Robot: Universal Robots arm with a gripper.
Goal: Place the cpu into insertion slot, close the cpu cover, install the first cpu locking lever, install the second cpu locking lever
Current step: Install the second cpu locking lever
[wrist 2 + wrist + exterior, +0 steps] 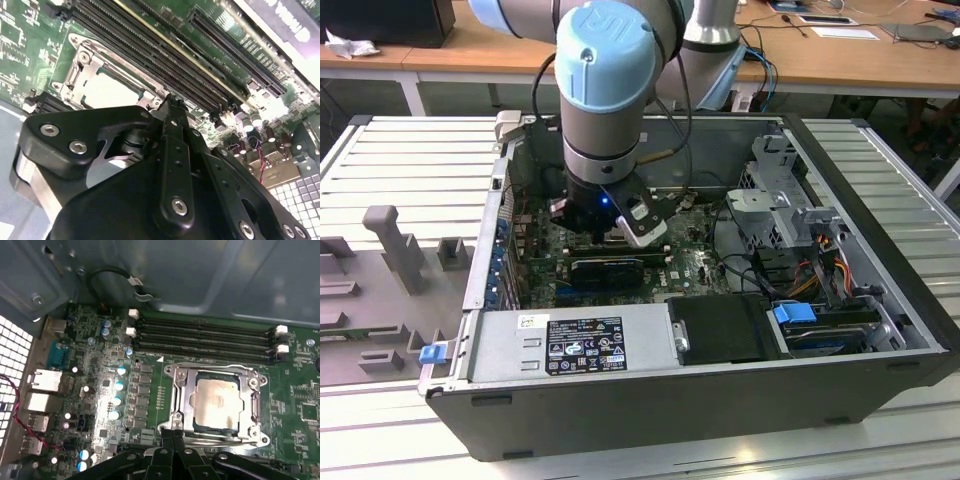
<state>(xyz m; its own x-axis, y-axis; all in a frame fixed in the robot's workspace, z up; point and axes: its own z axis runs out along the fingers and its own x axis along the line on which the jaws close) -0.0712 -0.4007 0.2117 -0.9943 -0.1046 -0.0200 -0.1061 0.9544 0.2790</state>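
The cpu [217,402] lies in the insertion slot [196,426] on the green motherboard [295,390], its pale metal face turned towards me. The silver cpu cover [181,390] lies flat around it, and the chip shows through the cut-out centre. My gripper [172,436] is shut, its black fingertips pressed together right at the near edge of the socket frame. In the second wrist view the gripper [171,102] has its tip beside a corner of the cpu cover [82,65], with the cpu [112,92] just past it. In the exterior view the arm reaches down into the open computer case [880,230].
Long black memory slots [205,337] run along the far side of the socket. Capacitors [120,387] and rear ports [42,382] stand to one side. The case's power supply [570,345], a black card [605,270] and cables [760,270] crowd around the arm.
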